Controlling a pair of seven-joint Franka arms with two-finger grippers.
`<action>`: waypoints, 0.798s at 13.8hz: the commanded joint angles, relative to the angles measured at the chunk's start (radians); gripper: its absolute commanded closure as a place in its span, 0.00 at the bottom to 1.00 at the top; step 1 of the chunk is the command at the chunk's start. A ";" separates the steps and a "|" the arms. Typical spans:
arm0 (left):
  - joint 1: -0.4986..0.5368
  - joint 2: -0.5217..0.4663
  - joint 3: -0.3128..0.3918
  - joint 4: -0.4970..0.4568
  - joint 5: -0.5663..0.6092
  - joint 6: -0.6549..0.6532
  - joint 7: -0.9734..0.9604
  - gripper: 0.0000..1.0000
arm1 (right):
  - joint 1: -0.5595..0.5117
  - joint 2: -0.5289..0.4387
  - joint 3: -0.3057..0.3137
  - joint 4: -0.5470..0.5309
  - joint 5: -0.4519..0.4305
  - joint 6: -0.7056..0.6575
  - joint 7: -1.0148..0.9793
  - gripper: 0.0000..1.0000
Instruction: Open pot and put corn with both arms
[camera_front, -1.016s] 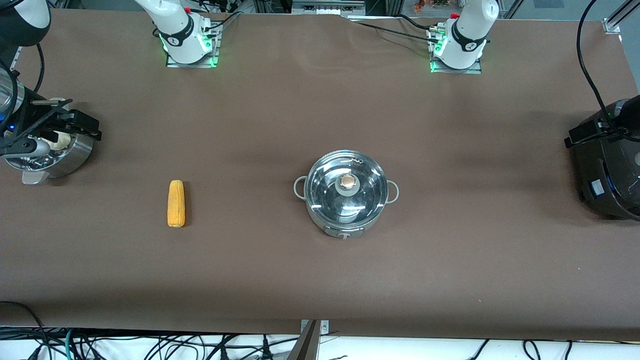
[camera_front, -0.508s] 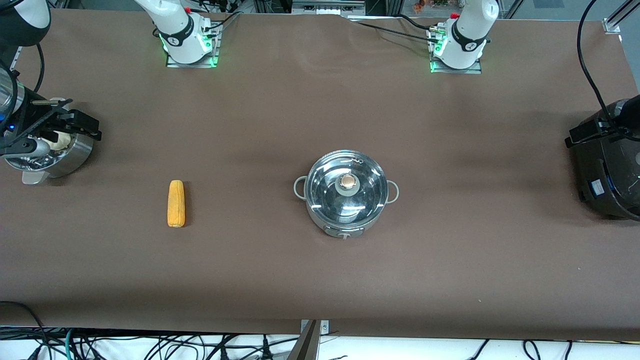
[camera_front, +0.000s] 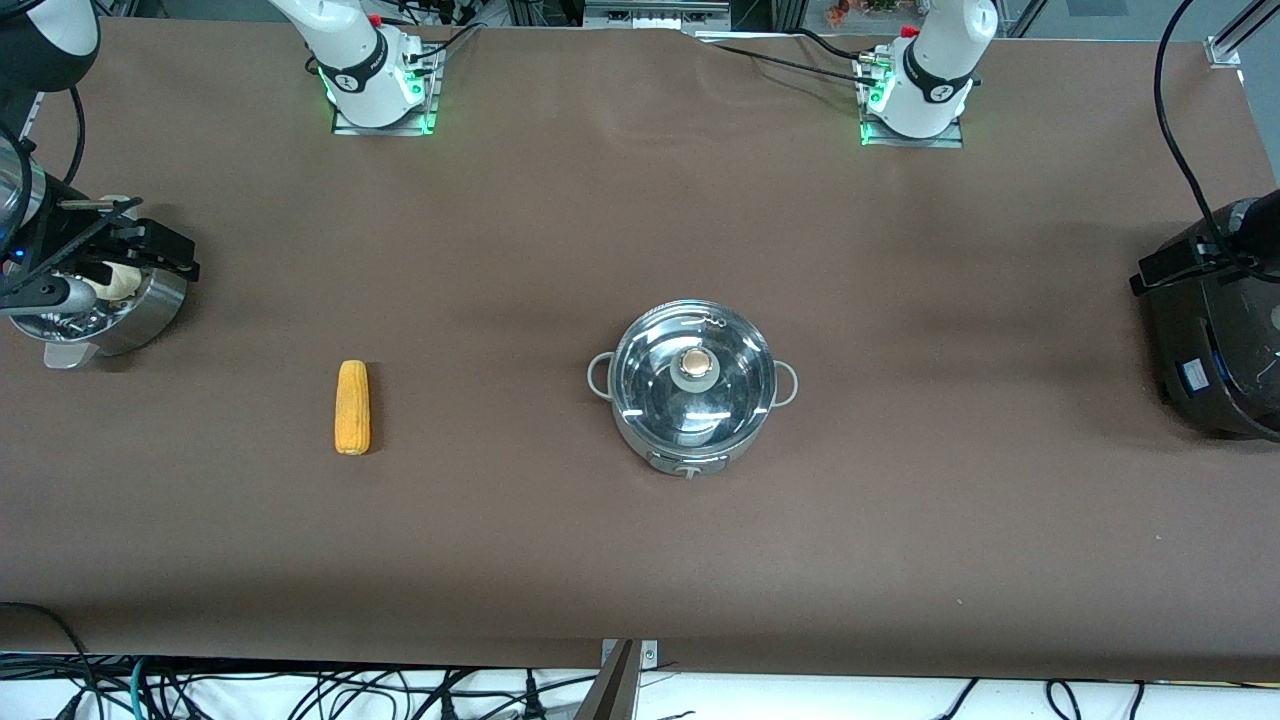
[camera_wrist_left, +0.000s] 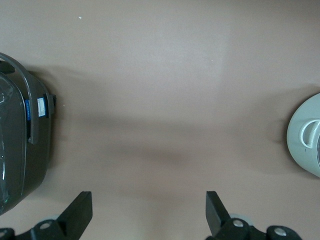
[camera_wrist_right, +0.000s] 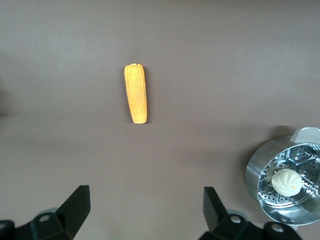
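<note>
Your round, pale mint-green pot (camera_front: 692, 398) sits mid-table on the brown table cover (camera_front: 640, 540), its clear glass lid with tan knob (camera_front: 692, 364) on and the control panel facing the front camera. The yellow-orange corn cob (camera_front: 351, 407) lies flat, well apart from the pot, toward the right arm's end.

The right gripper (camera_wrist_right: 145, 210) hangs at that end over the perforated steel steamer bowl (camera_front: 105, 305) with its white bun (camera_wrist_right: 286, 181); jaws spread wide, nothing between them. The left gripper (camera_wrist_left: 149, 212) is up by the large black cooker (camera_front: 1220, 330) at the table's left-arm end, jaws likewise wide and empty (in the front view its fingers are visible near the edge).
</note>
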 joint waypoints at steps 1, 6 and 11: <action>0.004 -0.013 0.003 0.002 -0.014 -0.016 0.015 0.00 | -0.006 0.009 0.005 0.024 -0.010 -0.006 0.000 0.00; 0.004 -0.013 0.003 0.002 -0.016 -0.016 0.015 0.00 | -0.006 0.007 0.005 0.024 -0.011 -0.008 0.002 0.00; 0.002 0.002 0.003 0.006 -0.003 -0.014 0.021 0.00 | -0.006 0.007 0.005 0.024 -0.011 -0.008 0.004 0.00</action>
